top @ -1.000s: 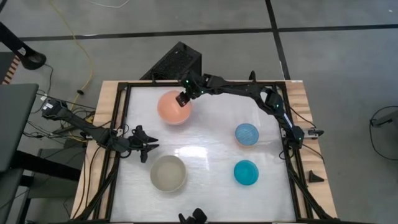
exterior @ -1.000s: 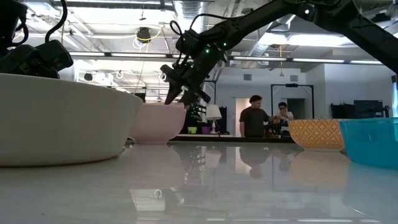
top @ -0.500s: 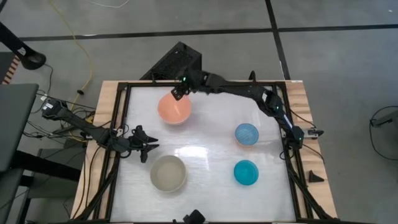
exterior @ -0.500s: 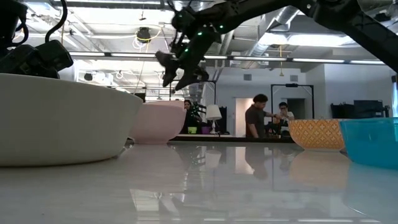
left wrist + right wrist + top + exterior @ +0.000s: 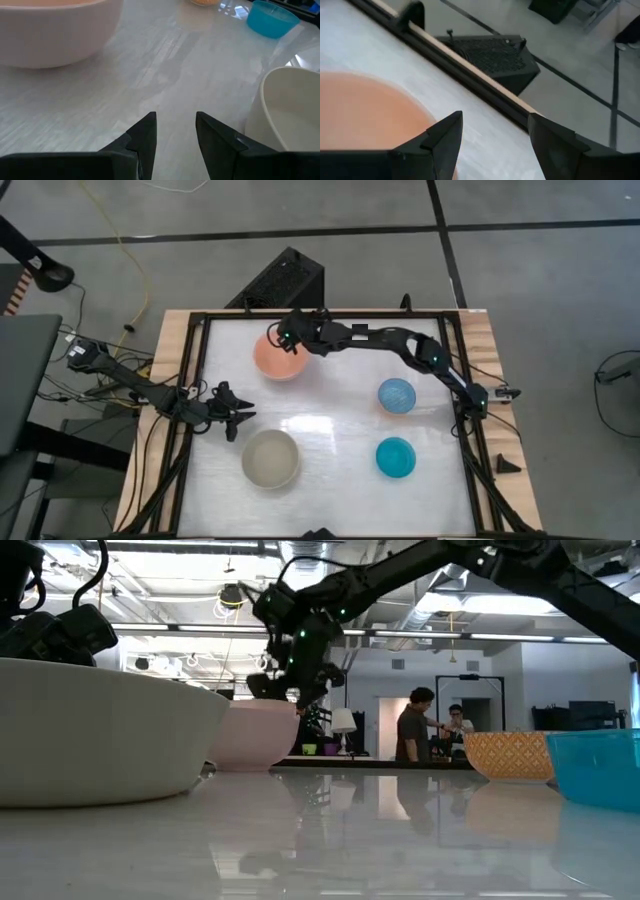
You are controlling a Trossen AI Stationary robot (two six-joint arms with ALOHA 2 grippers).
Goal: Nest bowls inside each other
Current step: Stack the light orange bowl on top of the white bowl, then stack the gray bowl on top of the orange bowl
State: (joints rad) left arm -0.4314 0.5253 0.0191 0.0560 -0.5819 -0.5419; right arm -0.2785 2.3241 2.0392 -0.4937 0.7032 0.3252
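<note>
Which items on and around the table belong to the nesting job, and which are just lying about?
Job:
- salmon-orange bowl, with the open right gripper above its far rim
- grey-beige bowl
- light blue bowl
- teal-blue bowl

Not part of it:
- black box on the floor behind the table
- yellow cable
- left gripper, open, waiting at the table's left edge

The high view looks straight down on the whole table (image 5: 330, 430); the low view looks level across its surface into the room. Each wrist view sits close above the table, and all four share the salmon-orange bowl (image 5: 278, 358).
</note>
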